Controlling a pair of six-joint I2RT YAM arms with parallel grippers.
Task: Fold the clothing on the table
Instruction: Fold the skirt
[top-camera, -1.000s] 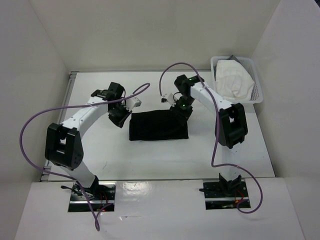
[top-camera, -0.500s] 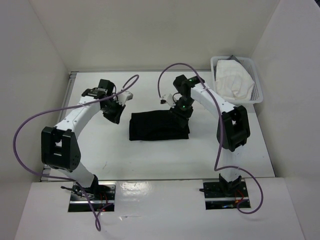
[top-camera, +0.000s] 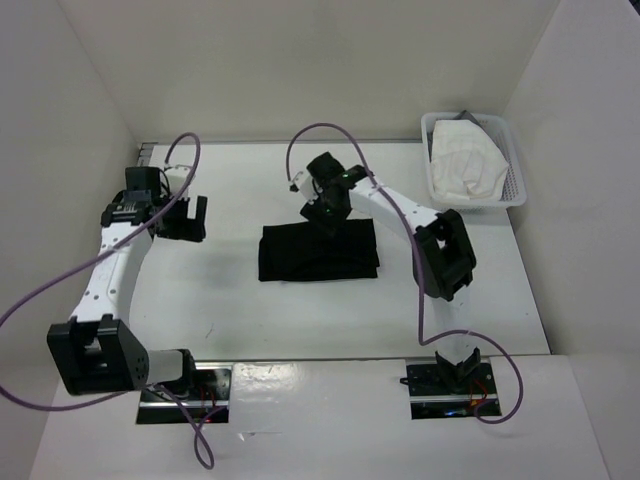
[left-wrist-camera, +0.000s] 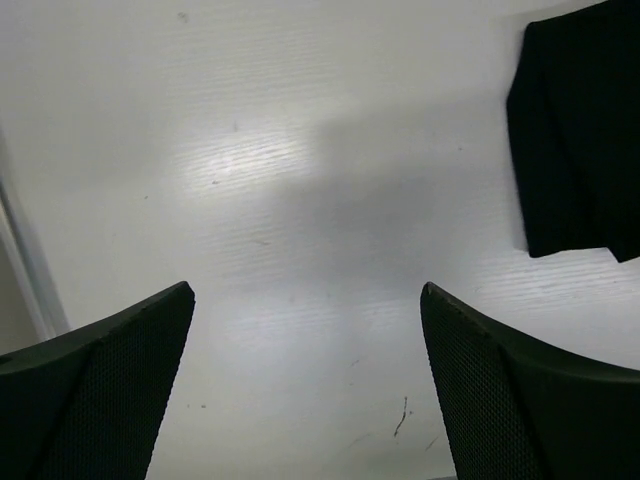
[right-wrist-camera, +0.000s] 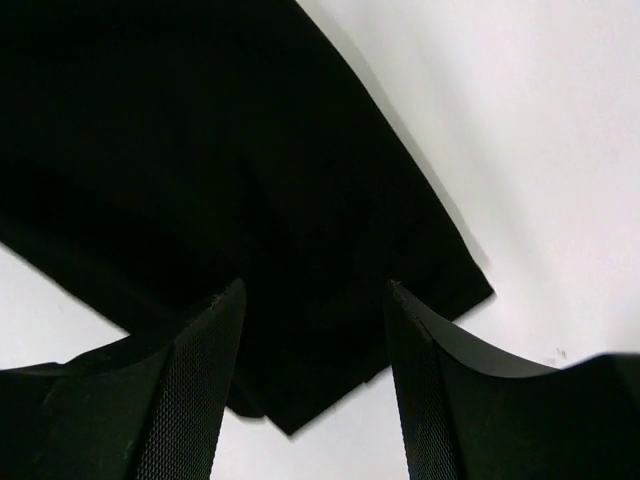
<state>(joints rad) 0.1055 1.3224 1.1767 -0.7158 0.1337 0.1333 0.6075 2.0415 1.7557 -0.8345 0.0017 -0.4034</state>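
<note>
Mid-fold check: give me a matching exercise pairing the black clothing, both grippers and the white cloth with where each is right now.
Things:
1. clothing
2. left gripper
3. right gripper
4. white cloth

Places:
A. in the basket, far right corner
B. over bare table, left of the clothing, jaws open
C. above the clothing's far edge
D. lying flat, mid-table

Pairs: 1-D, 2-B, 3-C, 4-A

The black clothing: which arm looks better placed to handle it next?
Right, probably. The right gripper hangs open over the clothing's far edge; the left gripper, also open, is aside over bare table.
</note>
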